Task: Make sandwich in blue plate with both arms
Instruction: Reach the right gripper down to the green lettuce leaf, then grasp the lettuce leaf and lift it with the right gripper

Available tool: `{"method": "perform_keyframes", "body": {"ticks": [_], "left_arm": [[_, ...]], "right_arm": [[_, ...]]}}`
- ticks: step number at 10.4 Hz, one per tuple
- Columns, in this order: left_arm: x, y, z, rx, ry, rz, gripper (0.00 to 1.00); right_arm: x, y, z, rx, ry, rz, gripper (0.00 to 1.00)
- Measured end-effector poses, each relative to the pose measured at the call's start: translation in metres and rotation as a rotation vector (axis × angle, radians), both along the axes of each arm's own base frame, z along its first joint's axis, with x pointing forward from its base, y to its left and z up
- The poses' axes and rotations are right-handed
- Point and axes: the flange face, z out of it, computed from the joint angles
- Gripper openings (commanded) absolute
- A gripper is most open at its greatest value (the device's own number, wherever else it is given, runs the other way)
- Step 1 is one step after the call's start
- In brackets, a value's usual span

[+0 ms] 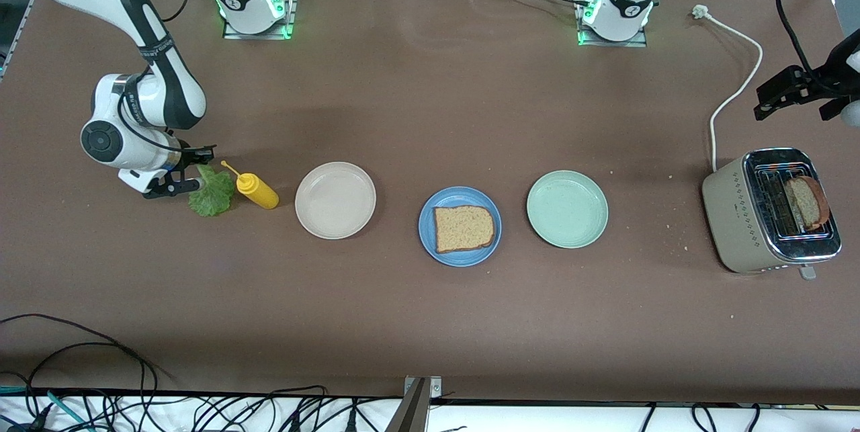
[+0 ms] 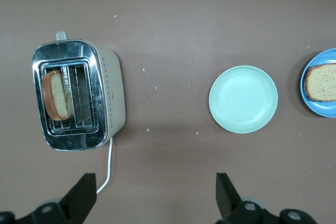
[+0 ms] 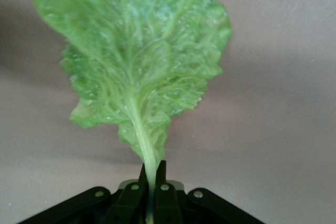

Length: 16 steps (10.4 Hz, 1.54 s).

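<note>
Lettuce (image 3: 137, 66) is pinched only by its thin stem in the right gripper's (image 3: 151, 182) closed fingers, so it could tear or slip on the way to the blue plate (image 1: 459, 226), while the left gripper (image 2: 152, 198) waits wide open over the counter (image 1: 430, 103) by the toaster (image 1: 770, 210).

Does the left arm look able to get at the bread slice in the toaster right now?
Probably yes. The left gripper hangs open beside the toaster, the bread slice stands up out of its slot, and nothing covers it. The right gripper is busy, shut on the lettuce leaf.
</note>
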Motion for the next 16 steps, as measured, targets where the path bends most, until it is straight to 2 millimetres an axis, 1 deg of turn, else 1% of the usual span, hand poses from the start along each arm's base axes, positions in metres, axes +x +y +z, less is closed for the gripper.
{"method": "perform_keyframes", "body": {"ticks": [1,2,3,5,6,8,9,10,11,12,13,15,16], "left_arm": [[0.0,0.0,0.0,0.0,0.0,0.0,1.0],[0.0,0.0,0.0,0.0,0.0,0.0,1.0],[0.0,0.0,0.0,0.0,0.0,0.0,1.0],[0.0,0.0,0.0,0.0,0.0,0.0,1.0],[0.0,0.0,0.0,0.0,0.0,0.0,1.0],[0.0,0.001,0.0,0.0,0.0,0.001,1.0],[0.0,0.001,0.0,0.0,0.0,0.002,1.0],[0.0,0.001,0.0,0.0,0.001,0.002,1.0],[0.0,0.001,0.0,0.0,0.001,0.002,1.0],[0.0,0.001,0.0,0.0,0.001,0.003,1.0],[0.0,0.001,0.0,0.0,0.001,0.003,1.0],[0.0,0.002,0.0,0.0,0.001,0.003,1.0],[0.0,0.002,0.0,0.0,0.001,0.003,1.0]], "right_arm": [[0.007,-0.001,0.007,-0.003,0.0,-0.002,0.0],[0.016,-0.003,0.019,-0.007,0.019,-0.007,0.0],[0.028,-0.005,0.037,-0.013,0.042,-0.012,0.0],[0.056,-0.007,0.088,-0.024,0.054,-0.022,0.0],[0.068,-0.004,0.111,-0.025,0.038,-0.022,0.0],[0.09,0.014,0.155,-0.019,-0.002,0.002,0.0],[0.101,0.03,0.181,-0.012,-0.022,0.02,0.0],[0.109,0.053,0.206,-0.007,-0.044,0.021,0.0],[0.112,0.082,0.222,-0.004,-0.061,0.009,0.0],[0.11,0.117,0.23,0.001,-0.073,-0.004,0.0],[0.106,0.157,0.235,0.002,-0.087,-0.044,0.0],[0.087,0.237,0.244,0.001,-0.107,-0.129,0.0],[0.076,0.276,0.242,-0.002,-0.116,-0.159,0.0]]}}
